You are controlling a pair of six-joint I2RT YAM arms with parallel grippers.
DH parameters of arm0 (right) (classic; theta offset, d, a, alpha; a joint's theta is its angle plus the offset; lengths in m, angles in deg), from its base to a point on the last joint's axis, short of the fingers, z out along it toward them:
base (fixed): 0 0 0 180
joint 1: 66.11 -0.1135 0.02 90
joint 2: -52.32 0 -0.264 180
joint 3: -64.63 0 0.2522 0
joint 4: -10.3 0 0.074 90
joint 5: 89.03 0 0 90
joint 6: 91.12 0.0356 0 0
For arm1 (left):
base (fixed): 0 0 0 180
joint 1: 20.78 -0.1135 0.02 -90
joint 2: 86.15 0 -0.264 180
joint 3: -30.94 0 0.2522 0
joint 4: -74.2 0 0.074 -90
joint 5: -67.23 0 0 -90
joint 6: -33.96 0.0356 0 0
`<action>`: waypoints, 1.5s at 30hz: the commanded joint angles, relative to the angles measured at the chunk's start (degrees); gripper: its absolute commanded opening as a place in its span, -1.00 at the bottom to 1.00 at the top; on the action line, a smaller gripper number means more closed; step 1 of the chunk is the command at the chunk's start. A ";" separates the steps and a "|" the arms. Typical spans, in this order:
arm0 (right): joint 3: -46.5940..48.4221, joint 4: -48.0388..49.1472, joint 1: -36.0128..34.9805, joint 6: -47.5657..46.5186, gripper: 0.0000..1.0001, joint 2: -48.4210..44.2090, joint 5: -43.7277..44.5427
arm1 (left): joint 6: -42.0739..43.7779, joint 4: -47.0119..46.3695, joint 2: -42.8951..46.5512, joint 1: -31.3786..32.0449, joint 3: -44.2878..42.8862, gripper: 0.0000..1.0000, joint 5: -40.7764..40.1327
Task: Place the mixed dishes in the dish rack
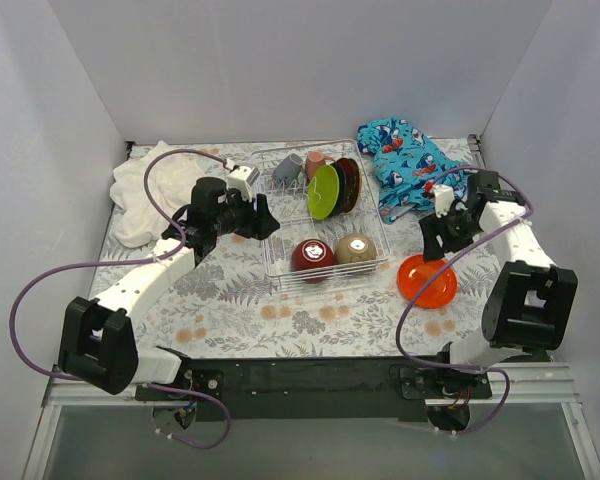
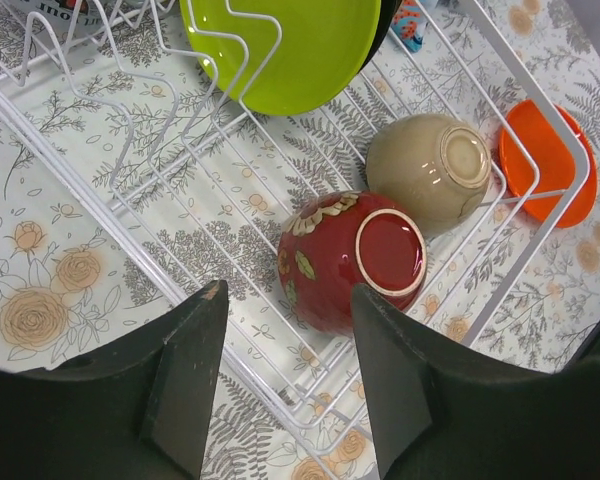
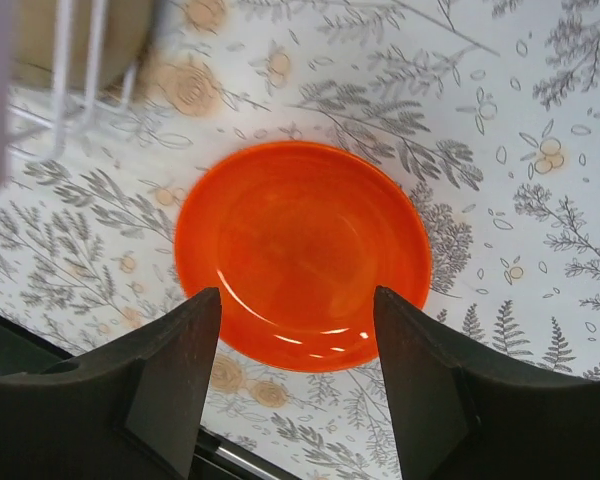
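Right wrist view is showing you the round, glossy orange plate (image 3: 302, 255) lying flat and face up on the fern-and-rose printed table cover (image 3: 540, 200). It is sitting just outside the right-hand wall of the pale wire dish rack (image 1: 372, 215). Your right gripper (image 3: 295, 297) is hovering directly over it, jaws spread wide and holding nothing. Your left gripper (image 2: 288, 292) is likewise hanging open and empty over the rack's near left part, beside the upturned dark red patterned bowl (image 2: 350, 260) and the upturned beige bowl (image 2: 430, 170).

You are likely risking a poor grip here. The plate is looking wider than the gap between your fingers, so coming straight down would probably be pressing the fingertips onto its face rather than around it. Its rim is sitting low against the cover, so a pinch at the edge may be sliding off the shiny surface or pushing the plate away. The rack wall is also standing near, and a lifted plate could be catching on it as you are carrying it across.

Being round, the plate is offering no long axis across the table. Its short axis is pointing straight up, with the hollow facing the camera. To load it, you will probably be tipping it onto its edge between the prongs, as the lime-green plate (image 2: 290, 50) is standing.
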State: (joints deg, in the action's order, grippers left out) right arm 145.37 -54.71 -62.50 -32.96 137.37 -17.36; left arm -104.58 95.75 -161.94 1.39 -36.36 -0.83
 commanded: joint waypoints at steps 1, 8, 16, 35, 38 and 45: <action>-0.54 -3.94 6.82 -11.65 0.40 5.19 -7.51 | 5.63 2.57 0.29 -0.29 -3.59 0.05 1.62; 3.59 -8.17 11.76 -21.86 0.37 14.25 -7.25 | 12.58 5.74 0.47 -0.29 -1.92 0.09 1.97; 11.06 -8.70 17.12 -24.41 0.32 23.22 -7.07 | 19.17 8.11 -1.90 -0.29 -2.36 0.10 1.10; 9.83 -15.47 17.21 -24.60 -0.97 31.75 -6.63 | 18.74 8.38 -5.07 -0.29 -2.10 0.12 -1.28; 13.78 -16.61 17.21 -20.30 -0.97 27.55 -8.29 | 16.11 7.77 -3.76 -0.29 -0.25 0.09 -3.65; 23.80 -16.52 17.21 -5.98 -0.97 13.84 -10.24 | 14.79 5.74 2.39 -0.38 1.77 -0.46 -2.69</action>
State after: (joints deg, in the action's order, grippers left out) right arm 161.91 -70.84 -45.23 -47.78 161.15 -24.74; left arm -88.73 102.68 -164.75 1.18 -35.36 -3.17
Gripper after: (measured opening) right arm 0.039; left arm 0.366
